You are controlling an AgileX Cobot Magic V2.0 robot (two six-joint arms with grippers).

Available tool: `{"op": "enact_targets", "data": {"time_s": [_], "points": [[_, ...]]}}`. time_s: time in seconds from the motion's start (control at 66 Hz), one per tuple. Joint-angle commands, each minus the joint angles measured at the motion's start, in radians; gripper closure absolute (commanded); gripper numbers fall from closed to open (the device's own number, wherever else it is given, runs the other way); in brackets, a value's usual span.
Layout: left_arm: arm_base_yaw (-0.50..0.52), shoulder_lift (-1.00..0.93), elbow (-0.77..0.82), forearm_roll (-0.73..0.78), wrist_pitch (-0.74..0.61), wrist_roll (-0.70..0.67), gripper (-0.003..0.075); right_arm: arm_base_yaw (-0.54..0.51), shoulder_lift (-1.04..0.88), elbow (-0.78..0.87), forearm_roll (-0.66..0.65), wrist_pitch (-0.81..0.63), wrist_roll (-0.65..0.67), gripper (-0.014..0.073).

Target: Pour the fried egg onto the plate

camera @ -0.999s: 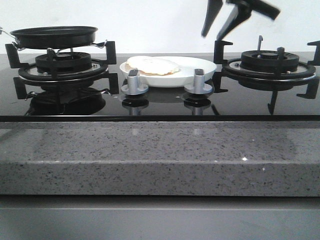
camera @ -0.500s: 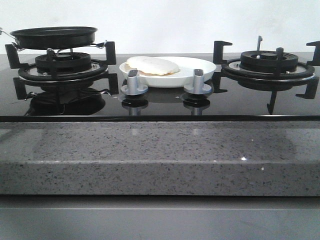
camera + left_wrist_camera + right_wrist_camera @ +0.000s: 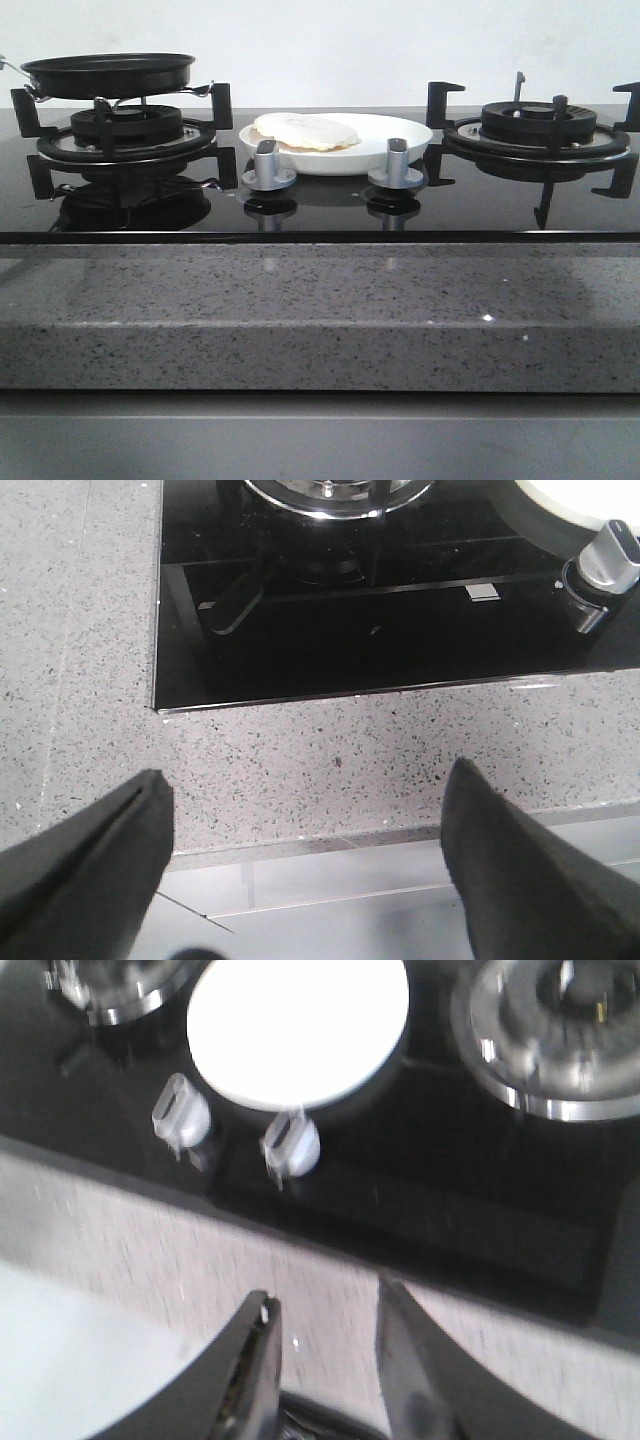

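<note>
1. Speckled grey stone forms the table (image 3: pixel 320 320), with a black glass hob (image 3: pixel 320 205) set into it and a plain pale wall behind.
2. From the front, the plate (image 3: pixel 390 135) sits on the hob between the two burners, just behind two silver knobs (image 3: pixel 268 168).
3. The fried egg (image 3: pixel 305 131) lies flat on the plate, toward its left side, overlapping the left rim slightly.
4. A black frying pan (image 3: pixel 108 72) rests on the left burner grate (image 3: pixel 125 130); the right burner (image 3: pixel 540 125) carries nothing.
5. No arm shows in the front view; only the wrist views show them.
6. The left wrist view shows the left gripper (image 3: pixel 305 825) above the stone edge of the table, near the hob's corner, its jaws wide apart with nothing between them. One knob and a sliver of the plate's rim appear at the edge of this view.
7. The right wrist view, blurred, shows the right gripper (image 3: pixel 325 1345) over the stone edge in front of the knobs, its jaws apart with a narrower gap and empty. The plate (image 3: pixel 300 1025) is an overexposed white disc there, so the egg cannot be made out.
</note>
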Motion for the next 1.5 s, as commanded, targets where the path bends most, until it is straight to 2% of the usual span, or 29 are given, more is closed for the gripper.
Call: {"op": "enact_targets", "data": {"time_s": [0.0, 0.227, 0.5, 0.636, 1.03, 1.136, 1.211, 1.317, 1.408, 1.484], "points": [[-0.007, 0.003, -0.025, -0.005, -0.065, -0.010, 0.0174, -0.001, -0.086, 0.074, -0.022, -0.075, -0.018, 0.0317], [-0.007, 0.003, -0.025, -0.005, -0.065, -0.010, 0.0174, -0.001, -0.349, 0.341, -0.035, -0.107, -0.018, 0.0317], [-0.007, 0.003, -0.025, -0.005, -0.065, -0.010, 0.0174, -0.001, -0.612, 0.525, -0.034, -0.096, -0.018, 0.0317], [-0.007, 0.003, -0.025, -0.005, -0.065, -0.010, 0.0174, -0.001, -0.665, 0.561, -0.034, -0.096, -0.018, 0.0317], [-0.007, 0.003, -0.025, -0.005, -0.065, -0.010, 0.0174, -0.001, -0.668, 0.564, -0.034, -0.095, -0.018, 0.0319], [-0.007, 0.003, -0.025, -0.005, -0.065, -0.010, 0.0180, -0.001, -0.668, 0.564, -0.034, -0.095, -0.018, 0.0389], [-0.007, 0.003, -0.025, -0.005, -0.065, -0.010, 0.0220, -0.001, -0.668, 0.564, -0.034, -0.095, -0.018, 0.0467], [-0.007, 0.003, -0.025, -0.005, -0.065, -0.010, 0.0340, -0.001, -0.668, 0.564, -0.034, -0.095, -0.018, 0.0582], [-0.007, 0.003, -0.025, -0.005, -0.065, -0.010, 0.0455, -0.001, -0.668, 0.564, -0.034, -0.095, -0.018, 0.0643], [-0.007, 0.003, -0.025, -0.005, -0.065, -0.010, 0.0550, -0.001, -0.668, 0.564, -0.034, -0.095, -0.018, 0.0662]]}}
